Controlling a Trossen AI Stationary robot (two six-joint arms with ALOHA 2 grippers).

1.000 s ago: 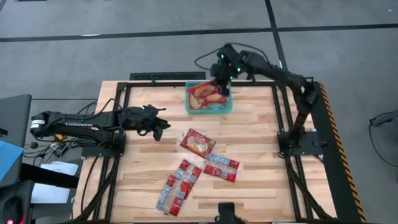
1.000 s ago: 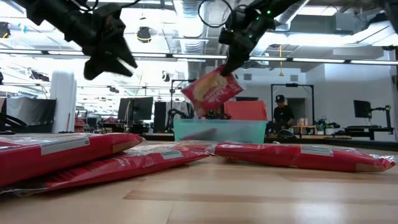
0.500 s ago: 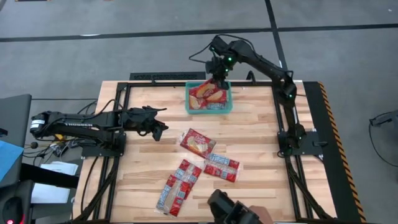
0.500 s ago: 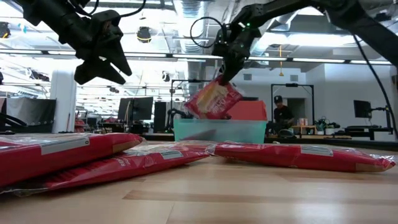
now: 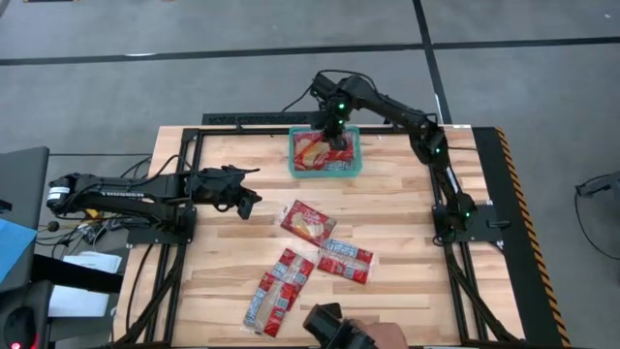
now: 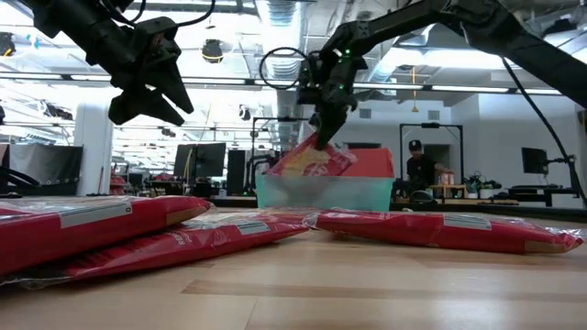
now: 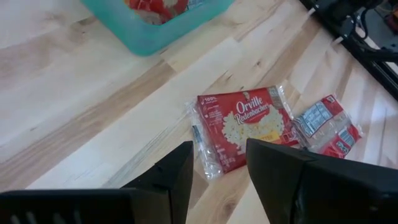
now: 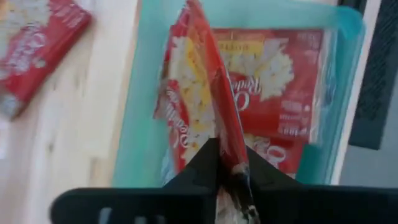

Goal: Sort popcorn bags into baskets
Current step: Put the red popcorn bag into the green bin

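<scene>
The teal tray (image 5: 325,175) stands at the table's far edge with red popcorn packets lying flat in it (image 8: 273,81). My right gripper (image 5: 334,133) hangs over the tray, shut on one more red packet (image 6: 312,163). My left gripper (image 5: 250,199) hovers open above the table's left half, touching nothing; its fingers (image 7: 168,180) show in the left wrist view. Below it a squarish packet (image 7: 245,124) lies flat on the wood. Two more groups of packets (image 5: 346,260) (image 5: 279,291) lie flat nearer the near edge. My right gripper pinches the red packet between its two fingers at one edge (image 8: 229,158), coming from above and pointing down. The packet hangs below the fingers, tilted, and its lower part (image 6: 298,168) sits inside the tray on the packets lying there.
Black frame rails run along the table's sides (image 5: 441,194). A person's hand (image 5: 387,337) and a dark object (image 5: 327,323) show at the near edge. Bare wood lies between the tray and the loose packets. A person stands far off in the room (image 6: 415,165).
My right gripper has moved down and slightly toward the table's left over the tray, still shut. The packet it holds has sunk from hanging above the tray's rim to resting with its lower part inside the tray. A hand has come in at the near edge.
</scene>
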